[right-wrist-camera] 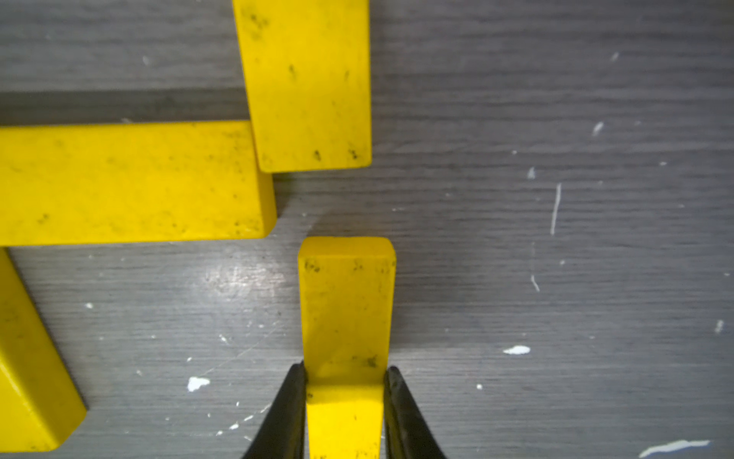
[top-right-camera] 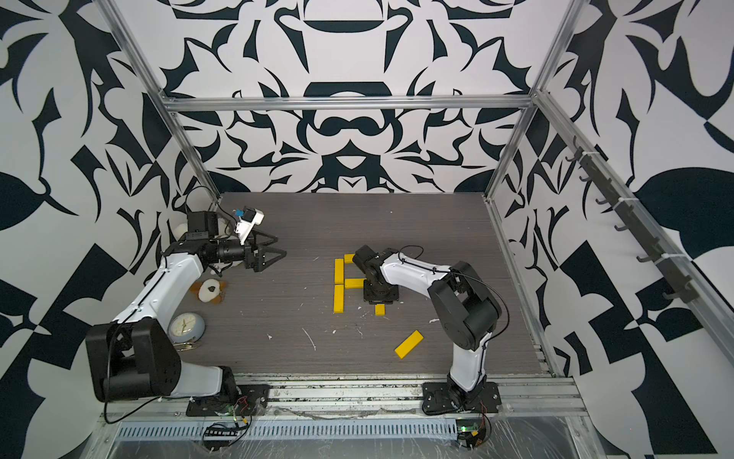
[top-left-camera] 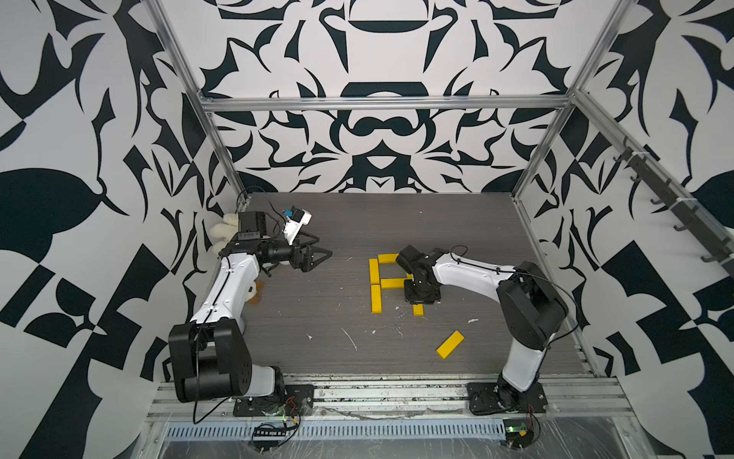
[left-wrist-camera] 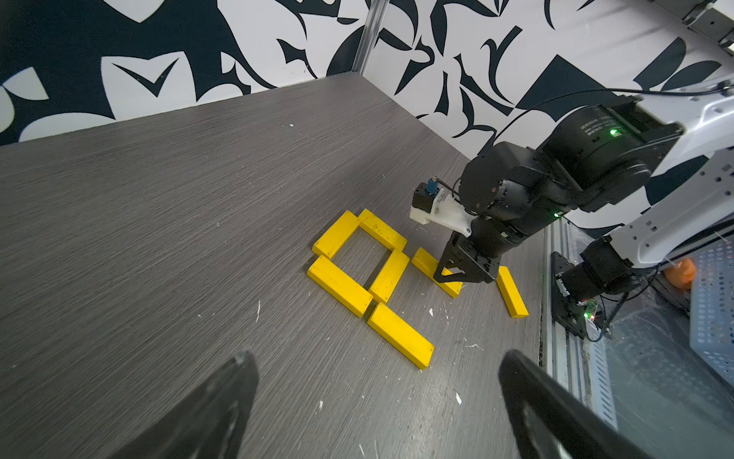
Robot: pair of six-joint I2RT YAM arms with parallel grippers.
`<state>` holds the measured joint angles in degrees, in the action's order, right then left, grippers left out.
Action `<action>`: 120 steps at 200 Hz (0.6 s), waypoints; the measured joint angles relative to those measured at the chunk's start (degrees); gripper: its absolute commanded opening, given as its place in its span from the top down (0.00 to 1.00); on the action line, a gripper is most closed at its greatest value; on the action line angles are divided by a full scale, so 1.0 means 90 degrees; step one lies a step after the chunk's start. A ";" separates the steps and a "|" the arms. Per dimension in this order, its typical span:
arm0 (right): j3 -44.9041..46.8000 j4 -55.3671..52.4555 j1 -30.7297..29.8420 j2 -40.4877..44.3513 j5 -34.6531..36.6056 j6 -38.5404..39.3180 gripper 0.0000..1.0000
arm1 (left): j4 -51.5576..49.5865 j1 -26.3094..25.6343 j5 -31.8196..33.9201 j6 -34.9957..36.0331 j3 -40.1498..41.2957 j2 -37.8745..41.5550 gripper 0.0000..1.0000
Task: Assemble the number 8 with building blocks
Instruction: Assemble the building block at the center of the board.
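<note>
the right gripper [right-wrist-camera: 345,373] is clenched on the long sides of one yellow bar, the held bar [right-wrist-camera: 346,306]. i judge it to be the lower right upright of the number 8 [top-left-camera: 374,271].

take the middle crossbar [right-wrist-camera: 131,183] as landmark. the held bar runs straight out ahead of the fingers [right-wrist-camera: 286,413], with its long axis square to the crossbar. its far end stops just short of the crossbar's right end, with a narrow strip of table [top-left-camera: 317,357] showing between. the upper right upright [right-wrist-camera: 306,79] touches that same end from the crossbar's far side, and the held bar sits slightly outward of its line. i cannot tell whether the held bar lies flat or hangs just clear of the table.

in both top views the right arm's wrist points straight down over the crossbar's right end. the left gripper [top-left-camera: 319,247] is well apart to the crossbar's left, raised high over the table, its fingers spread and empty.

the loose bar [top-left-camera: 450,344] lies diagonally, well apart on the near right of the crossbar and closer to the right arm. the bottom crosspiece is not yet laid, and i judge this bar is meant for it.
</note>
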<state>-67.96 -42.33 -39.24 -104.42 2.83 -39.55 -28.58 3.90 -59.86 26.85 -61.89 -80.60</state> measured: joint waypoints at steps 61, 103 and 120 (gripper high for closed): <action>-0.0134 -0.0053 0.0000 0.0007 0.0049 0.0015 0.77 | 0.0000 0.0000 0.0000 0.0005 0.0002 0.0000 0.00; -0.0146 -0.0080 -0.0024 -0.0046 0.0083 0.0034 0.71 | -0.0002 0.0000 0.0000 0.0015 0.0002 0.0000 0.00; -0.0146 -0.0092 -0.0029 -0.0046 0.0102 0.0068 0.59 | -0.0002 0.0000 0.0000 0.0017 0.0002 0.0000 0.01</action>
<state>-69.28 -43.16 -39.51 -104.84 3.75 -38.94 -28.60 3.90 -59.86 27.00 -61.87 -80.60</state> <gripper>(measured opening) 0.329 0.994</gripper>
